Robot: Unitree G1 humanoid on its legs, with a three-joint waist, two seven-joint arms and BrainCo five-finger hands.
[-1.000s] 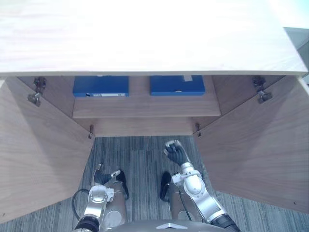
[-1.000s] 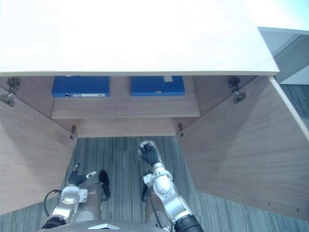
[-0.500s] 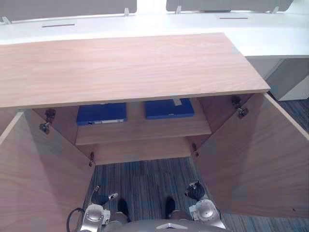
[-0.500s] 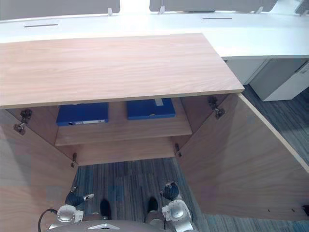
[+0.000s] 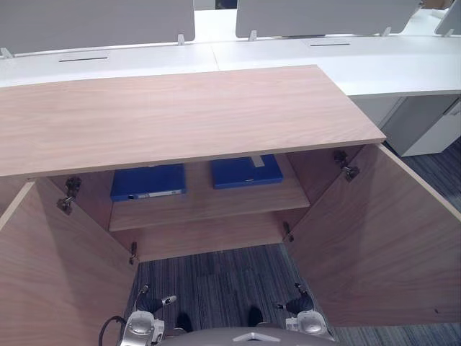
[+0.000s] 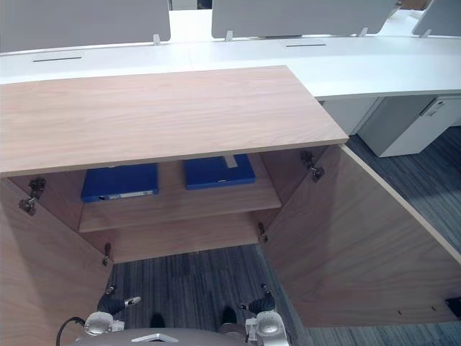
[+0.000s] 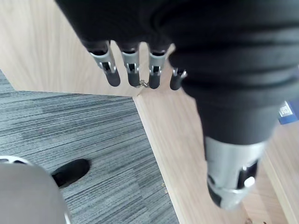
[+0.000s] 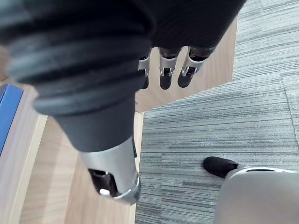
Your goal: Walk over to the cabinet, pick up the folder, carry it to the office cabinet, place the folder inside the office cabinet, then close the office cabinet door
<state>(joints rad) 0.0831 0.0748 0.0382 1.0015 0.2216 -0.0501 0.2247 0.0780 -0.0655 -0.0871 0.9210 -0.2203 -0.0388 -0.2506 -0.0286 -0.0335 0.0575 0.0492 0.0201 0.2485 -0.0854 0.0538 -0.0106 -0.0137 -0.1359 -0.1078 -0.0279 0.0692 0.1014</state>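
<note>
The wooden office cabinet (image 5: 180, 115) stands before me with both doors swung open. Two blue folders lie flat on its shelf (image 5: 209, 207), one to the left (image 5: 148, 182) and one to the right (image 5: 245, 171) with a strip of tape on top. My left hand (image 5: 148, 305) hangs low over the carpet near the left door (image 5: 50, 274), its fingers (image 7: 131, 70) straight and empty. My right hand (image 5: 302, 303) hangs low beside the right door (image 5: 374, 238), fingers (image 8: 166, 77) straight, nothing in it. A blue folder edge (image 8: 6, 116) shows in the right wrist view.
White desks (image 5: 374, 61) with grey partition panels (image 5: 94, 21) run behind the cabinet. A white drawer unit (image 5: 432, 130) stands at the far right. Grey striped carpet (image 5: 216, 288) lies between the two open doors.
The camera has tilted up, so the cabinet top and desks now show. My right hand has dropped from in front of the shelf to my side, and its curled fingers have straightened.
</note>
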